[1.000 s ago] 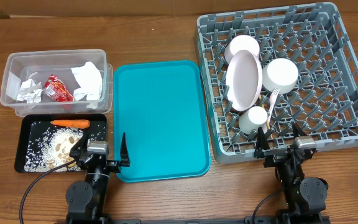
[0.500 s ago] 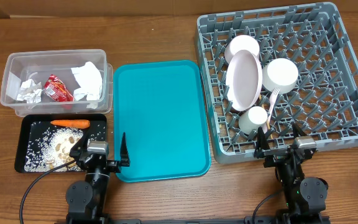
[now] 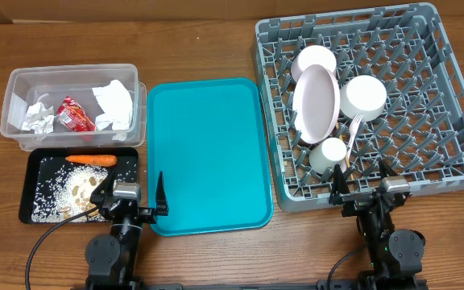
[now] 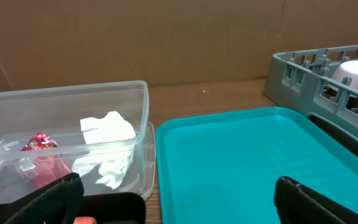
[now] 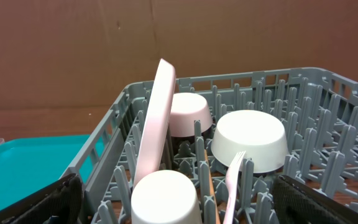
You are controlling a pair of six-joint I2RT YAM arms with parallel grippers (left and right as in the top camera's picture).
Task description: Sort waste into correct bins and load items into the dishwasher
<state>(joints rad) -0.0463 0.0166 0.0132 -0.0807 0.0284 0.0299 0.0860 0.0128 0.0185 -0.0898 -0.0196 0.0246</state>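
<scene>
Our left fingers (image 4: pixel 39 200) stand spread as wide as they go, holding nothing. One reaches over the near edge of the black tray (image 3: pixel 31 189), the other over the near left corner of the teal tray (image 3: pixel 208 153). Our right fingers (image 5: pixel 331 202) are spread just as wide and empty, at the near wall of the grey rack (image 3: pixel 449 97).

Against the earlier frames we find no difference: both arms and every object sit where they were.

The carrot (image 3: pixel 91 160) lies flat in the black tray, its long axis running left to right and its thin end to the left. In the clear tub (image 3: pixel 14 105) lie the napkins (image 3: pixel 113 105) and the red wrapper (image 3: pixel 75 114). The plate (image 3: pixel 315 101) stands on edge in the rack, its long axis running near to far. The fork (image 3: pixel 351 137) lies beside it, tines pointing away from us, next to the cup (image 3: pixel 327 155).
</scene>
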